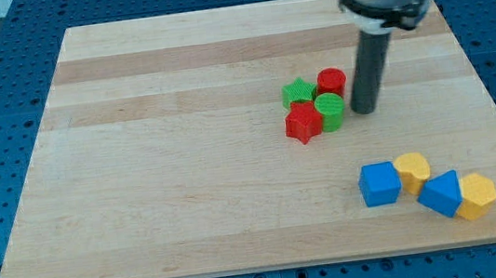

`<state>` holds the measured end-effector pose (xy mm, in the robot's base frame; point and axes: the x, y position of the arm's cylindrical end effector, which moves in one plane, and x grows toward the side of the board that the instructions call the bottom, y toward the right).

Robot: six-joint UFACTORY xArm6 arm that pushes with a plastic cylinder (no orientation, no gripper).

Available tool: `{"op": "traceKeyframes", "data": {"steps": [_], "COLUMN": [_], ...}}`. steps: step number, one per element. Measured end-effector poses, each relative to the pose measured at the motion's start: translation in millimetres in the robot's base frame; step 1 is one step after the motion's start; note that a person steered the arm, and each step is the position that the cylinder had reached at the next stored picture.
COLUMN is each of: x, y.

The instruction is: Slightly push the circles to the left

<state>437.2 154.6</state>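
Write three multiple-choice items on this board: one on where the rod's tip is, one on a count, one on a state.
1. Where is my tip?
A. The view's right of the green circle
B. Beside the blue cube
C. At the board's left edge

2. How many yellow blocks?
A. One
B. Two
C. Four

3. The red circle and green circle are:
A. Far apart
B. Stacked
C. Side by side in one cluster

Answers: 1 A, the rod comes down just right of the green circle. 2 B, one yellow block and another sit among the blue ones. 3 C, they adjoin beside the green star and red star.
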Motion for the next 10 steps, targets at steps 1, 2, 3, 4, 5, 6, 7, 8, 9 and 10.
{"op": "traceKeyframes", "data": {"steps": [1,2,3,4,5,6,7,8,9,10], "x": [-17,-62,-61,-61,-58,-53,-49,-43,-41,-38], "y": [26,17,0,-15,-23,-23,-23,-25,-30,-30]}}
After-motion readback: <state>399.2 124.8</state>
